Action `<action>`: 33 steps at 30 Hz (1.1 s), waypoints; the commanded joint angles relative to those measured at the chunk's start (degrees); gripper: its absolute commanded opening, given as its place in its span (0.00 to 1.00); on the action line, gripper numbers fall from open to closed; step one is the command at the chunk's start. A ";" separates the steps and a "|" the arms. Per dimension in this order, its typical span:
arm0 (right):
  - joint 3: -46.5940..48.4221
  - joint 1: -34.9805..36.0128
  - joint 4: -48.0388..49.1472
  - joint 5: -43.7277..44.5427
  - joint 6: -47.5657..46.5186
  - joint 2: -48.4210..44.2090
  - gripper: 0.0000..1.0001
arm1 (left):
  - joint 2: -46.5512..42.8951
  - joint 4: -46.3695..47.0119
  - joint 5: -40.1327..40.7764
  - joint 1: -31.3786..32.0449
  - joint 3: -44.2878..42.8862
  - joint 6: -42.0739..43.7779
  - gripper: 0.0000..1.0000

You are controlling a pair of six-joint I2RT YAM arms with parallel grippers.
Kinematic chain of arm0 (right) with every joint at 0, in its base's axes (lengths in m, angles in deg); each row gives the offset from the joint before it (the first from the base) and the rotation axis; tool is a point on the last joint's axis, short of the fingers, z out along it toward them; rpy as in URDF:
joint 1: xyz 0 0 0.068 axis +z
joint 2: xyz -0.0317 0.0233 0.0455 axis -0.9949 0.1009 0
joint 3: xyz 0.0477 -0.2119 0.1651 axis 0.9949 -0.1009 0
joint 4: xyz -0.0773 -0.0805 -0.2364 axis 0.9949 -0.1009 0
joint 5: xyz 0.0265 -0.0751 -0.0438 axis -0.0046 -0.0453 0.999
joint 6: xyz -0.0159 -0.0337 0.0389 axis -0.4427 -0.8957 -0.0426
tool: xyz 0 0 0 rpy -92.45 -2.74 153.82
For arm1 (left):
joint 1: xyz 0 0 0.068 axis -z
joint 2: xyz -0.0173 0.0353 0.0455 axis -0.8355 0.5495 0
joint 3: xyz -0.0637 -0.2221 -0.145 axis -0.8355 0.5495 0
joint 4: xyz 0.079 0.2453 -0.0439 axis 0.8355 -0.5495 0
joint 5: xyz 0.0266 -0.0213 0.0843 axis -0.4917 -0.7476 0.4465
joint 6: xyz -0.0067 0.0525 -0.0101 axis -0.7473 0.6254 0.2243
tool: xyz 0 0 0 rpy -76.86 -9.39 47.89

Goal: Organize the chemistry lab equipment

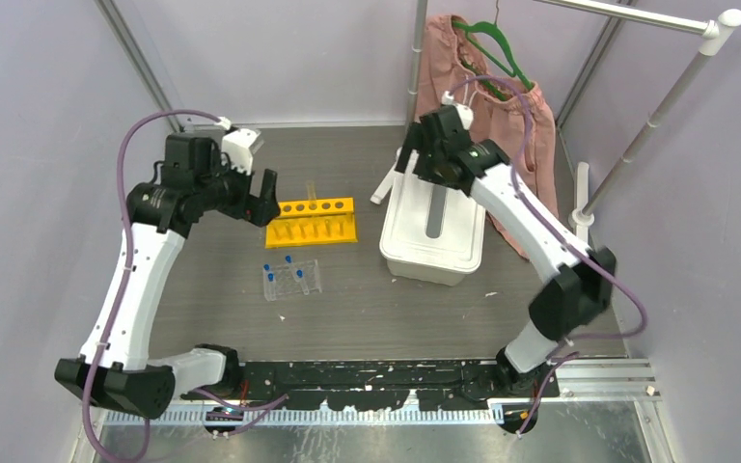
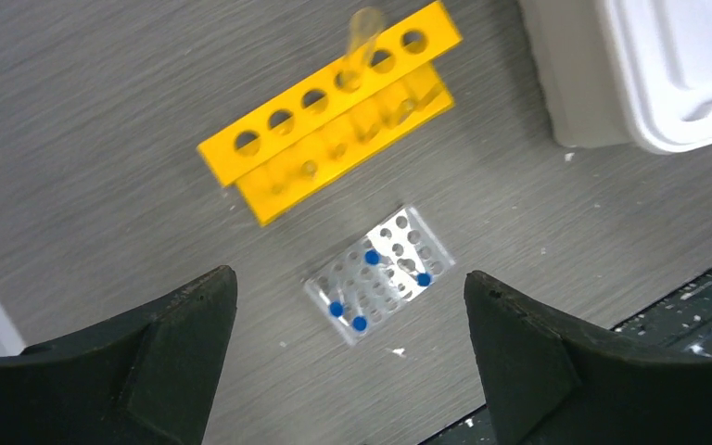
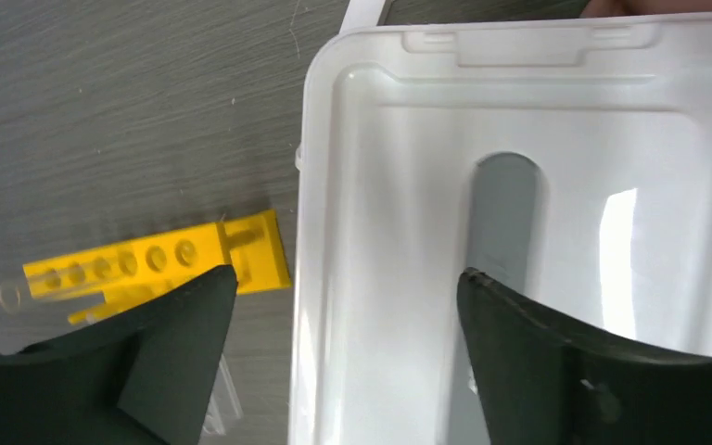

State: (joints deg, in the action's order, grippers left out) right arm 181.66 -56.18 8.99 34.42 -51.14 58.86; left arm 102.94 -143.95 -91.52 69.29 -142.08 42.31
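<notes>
Black fingers [image 2: 176,352] of the left gripper [image 2: 349,274] are standing wide apart with nothing between them. From where I'm standing, that gripper is hovering above the counter [image 1: 367,313], just to the left of the yellow six-hole tube rack [image 1: 312,224].

The rack is sitting upright on the counter, and a clear tube [image 2: 364,32] is poking up out of one of its middle holes. On the near side of the yellow rack, close by but not touching it, the clear plastic grid rack [image 1: 291,280] is resting flat and carrying four small blue-capped tubes [image 2: 372,256], spread among its holes.

To the right of the yellow rack, with a strip of bare counter between them, a white lidded bin [image 1: 434,236] is sitting with a grey slot running along its lid. The right gripper [image 3: 345,273] is hanging over that lid. Its fingers are spread open, gripping nothing.

Farther right of the yellow rack and behind the bin, pink shorts [image 1: 507,106] are hanging on a green hanger [image 1: 492,43].
</notes>
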 commanded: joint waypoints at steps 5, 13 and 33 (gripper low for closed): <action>-20.66 0.18 7.96 14.41 -7.80 -28.76 1.00 | -8.32 5.42 -2.28 -15.12 13.54 4.81 0.96; -47.10 -7.65 22.95 26.41 -13.13 -48.66 1.00 | -7.76 23.19 -8.78 -27.00 32.24 3.76 0.97; -76.80 -20.91 83.80 27.25 -24.64 -24.38 1.00 | 14.80 88.48 -6.57 -25.03 54.71 -11.55 1.00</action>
State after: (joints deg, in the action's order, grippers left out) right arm 105.88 -74.54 80.86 63.56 -76.23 30.36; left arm 116.84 -72.13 -99.43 43.59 -88.18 32.94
